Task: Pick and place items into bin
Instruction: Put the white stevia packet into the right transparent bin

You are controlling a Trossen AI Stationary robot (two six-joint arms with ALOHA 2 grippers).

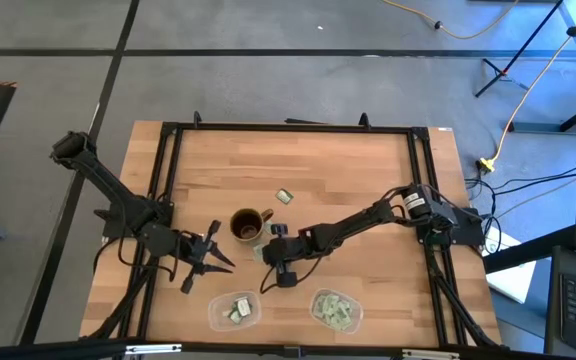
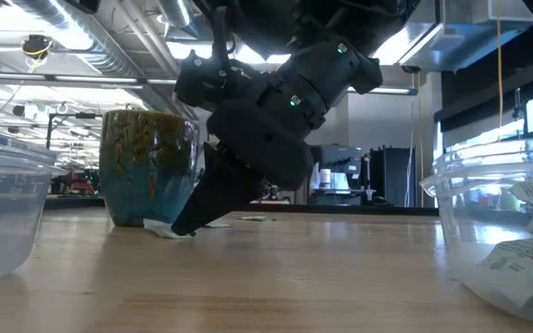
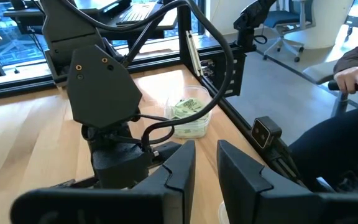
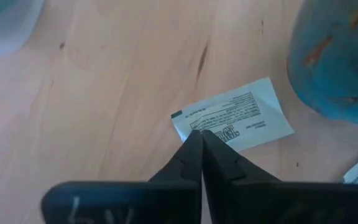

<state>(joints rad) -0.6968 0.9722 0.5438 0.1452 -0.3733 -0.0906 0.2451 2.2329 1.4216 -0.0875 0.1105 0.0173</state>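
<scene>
The mug point(image 1: 248, 224) stands mid-table point(image 1: 348, 180). One packet point(image 1: 284, 197) lies at its one o'clock. Two bins sit toward six: one point(image 1: 234, 311) below the mug, another point(image 1: 335, 309) at four o'clock.

Ceiling strip lights point(image 2: 81, 42) are glaring across the upper left of the low view, leaving the arm silhouetted dark. Daylight is tinting the high view's upper right corner blue. The mug point(image 4: 340, 56) is blurring at the right wrist view's upper right.
</scene>
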